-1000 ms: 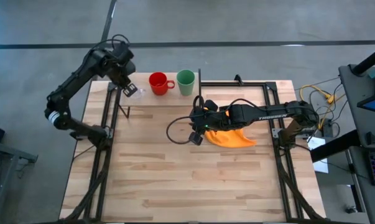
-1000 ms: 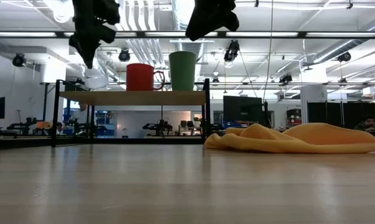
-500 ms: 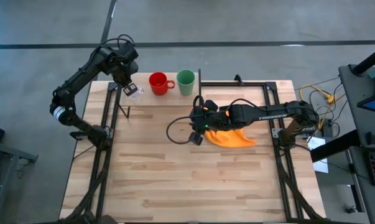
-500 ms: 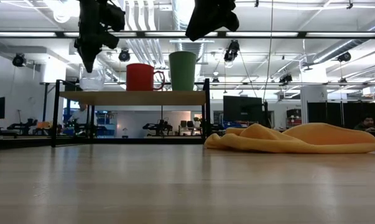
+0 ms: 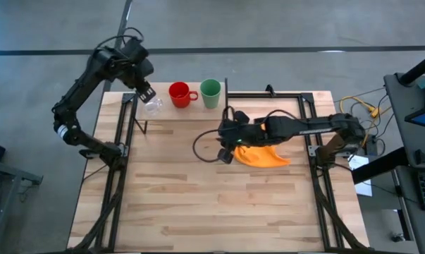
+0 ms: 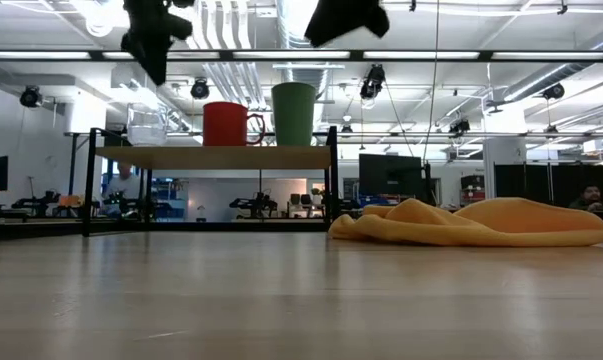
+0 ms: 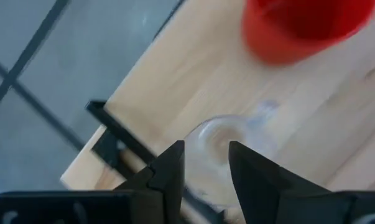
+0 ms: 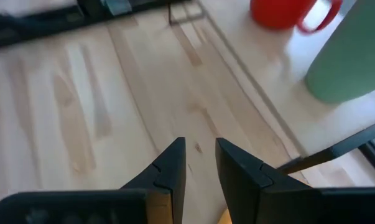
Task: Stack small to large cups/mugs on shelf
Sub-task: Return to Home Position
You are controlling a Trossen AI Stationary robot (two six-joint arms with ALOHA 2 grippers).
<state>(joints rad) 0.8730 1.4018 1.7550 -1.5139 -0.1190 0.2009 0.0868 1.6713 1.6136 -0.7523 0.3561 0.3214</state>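
Observation:
The shelf stands at the table's far left and carries all three vessels on their bases. From left to right they are the clear glass cup, the red mug and the green cup. My left gripper hangs open above the glass cup, clear of it. In the left wrist view the cup shows beyond the gap between the fingers. My right gripper hovers open over mid-table beside the orange cloth, with nothing between its fingers.
The orange cloth lies bunched on the tabletop right of centre. Thin black posts frame the shelf. A black cable loops above the table near my right gripper. Bare planks fill the table's near half.
My left gripper has set the glass cup on the shelf's left end, let go of it and risen clear. The cup now stands upright where it was put. My right gripper has risen a little.

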